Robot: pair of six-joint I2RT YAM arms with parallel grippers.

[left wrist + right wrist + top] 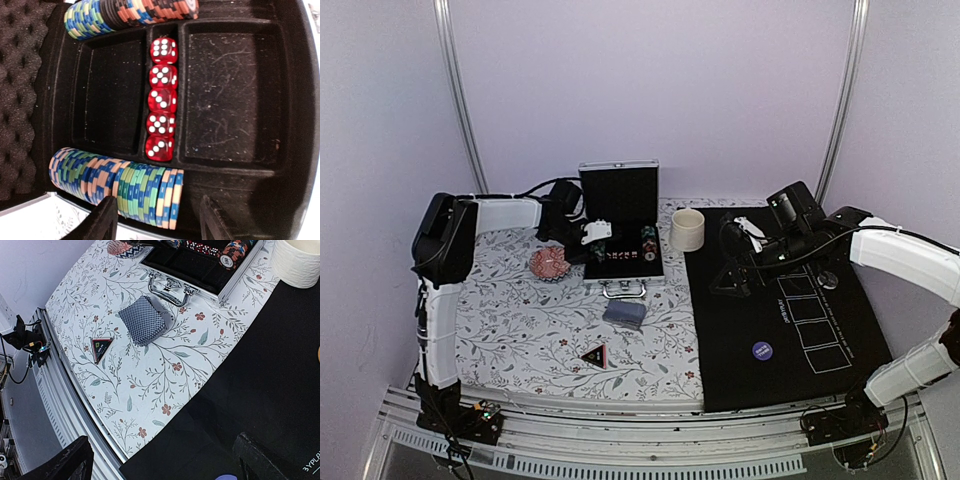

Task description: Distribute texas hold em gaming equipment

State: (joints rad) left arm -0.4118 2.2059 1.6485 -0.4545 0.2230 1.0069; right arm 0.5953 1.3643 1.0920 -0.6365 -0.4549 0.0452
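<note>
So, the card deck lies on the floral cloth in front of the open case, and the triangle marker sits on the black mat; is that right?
Not quite. The triangle marker sits on the floral cloth, not the black mat, as the top external view shows. The card deck is as you say.

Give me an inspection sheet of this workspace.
Surface: floral cloth left, black mat right.
Job's things: chips and red dice in the open case; deck and triangle marker on the cloth; blue disc on the mat.
Clutter: pink dish left of the case, cup at its right.
Grippers: left gripper open over the chips; right gripper open above the mat edge, empty.
Cables: black leads along both arms and at the bases.
Surroundings: lilac walls, two metal posts.
</note>
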